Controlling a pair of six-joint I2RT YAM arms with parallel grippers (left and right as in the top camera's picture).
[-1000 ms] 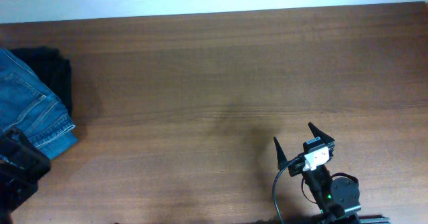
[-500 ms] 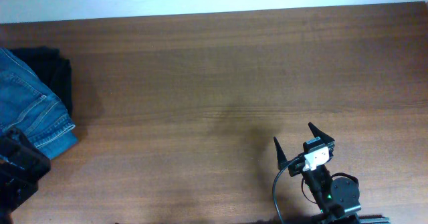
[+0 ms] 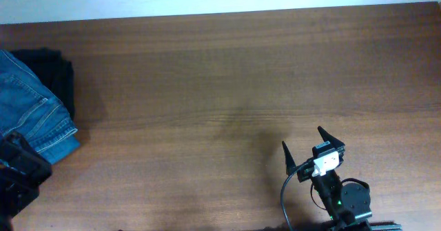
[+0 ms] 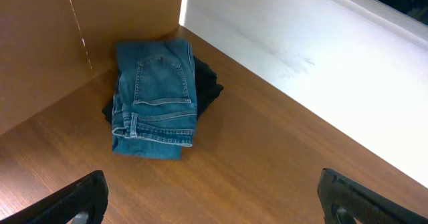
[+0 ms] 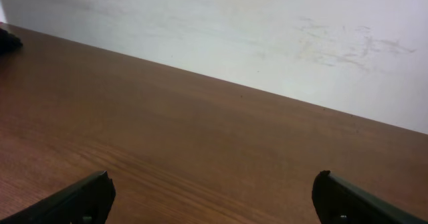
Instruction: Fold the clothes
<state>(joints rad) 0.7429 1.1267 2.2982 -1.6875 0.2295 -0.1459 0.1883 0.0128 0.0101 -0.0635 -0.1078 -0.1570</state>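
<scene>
While both pairs of fingers stand spread wide with nothing between them, the folded jeans [image 4: 155,97] lie at the far left end of the table [image 3: 227,72], on a black garment [image 4: 208,89] that shows only at its edges. Overhead, the frame cuts off the jeans and most of the left gripper [image 4: 212,184]. The right gripper [image 3: 302,138] is well apart from them.

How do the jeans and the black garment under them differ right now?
The jeans are medium-blue denim; the black garment is plain black. The jeans lie on top; the black garment lies underneath, only its edges showing. The jeans show a pocket and stitched seams; the black garment shows no detail. Both sit in one stack on the table.
</scene>
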